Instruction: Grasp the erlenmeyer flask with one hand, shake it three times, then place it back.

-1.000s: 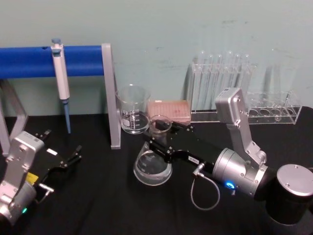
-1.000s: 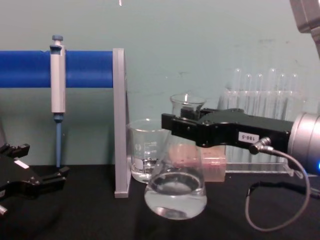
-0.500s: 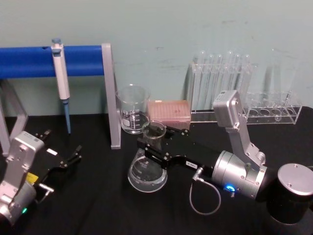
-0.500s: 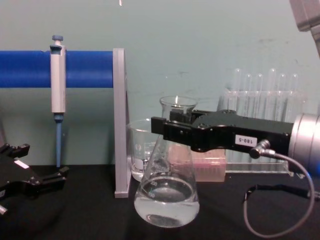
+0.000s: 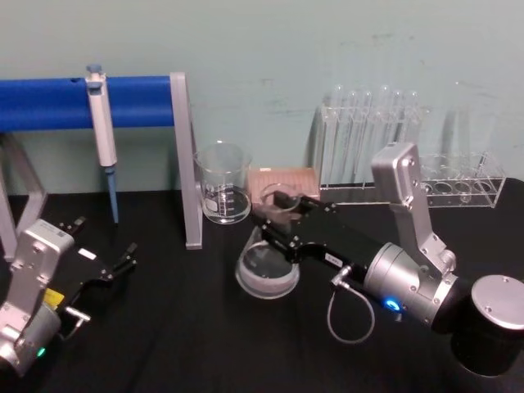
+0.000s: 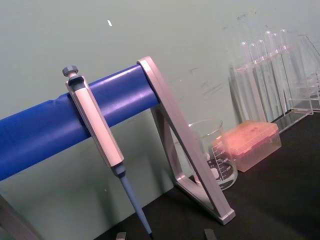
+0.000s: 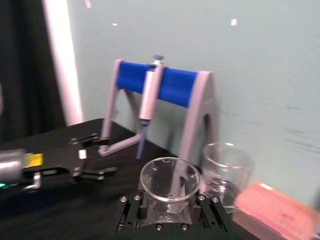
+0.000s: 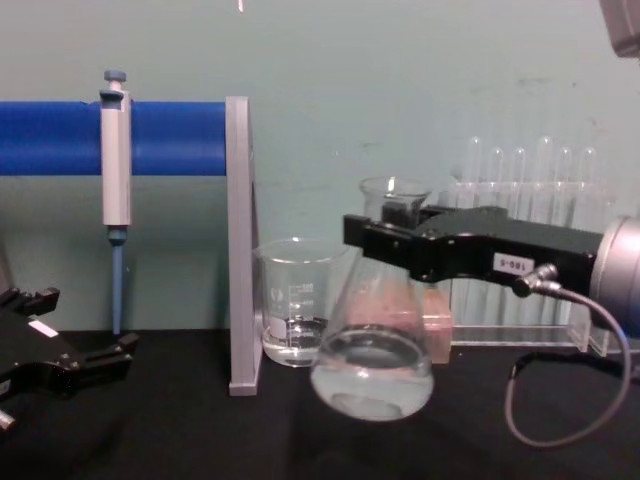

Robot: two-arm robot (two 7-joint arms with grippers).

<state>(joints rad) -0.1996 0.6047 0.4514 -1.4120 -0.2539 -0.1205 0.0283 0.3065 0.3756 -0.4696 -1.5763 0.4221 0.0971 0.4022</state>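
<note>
1 risk: the right gripper (image 8: 385, 238), clenched on the tilted flask (image 8: 372, 370), could swing it into the beaker (image 8: 293, 310); the left gripper (image 5: 106, 237) idles open at the table's (image 8: 150, 440) left edge.

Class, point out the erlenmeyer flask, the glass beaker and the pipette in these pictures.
erlenmeyer flask (image 8: 372, 372): chest view, on its wide round base.
beaker (image 8: 290, 300): chest view, on its front wall.
pipette (image 8: 116, 160): chest view, on its grey body.
</note>
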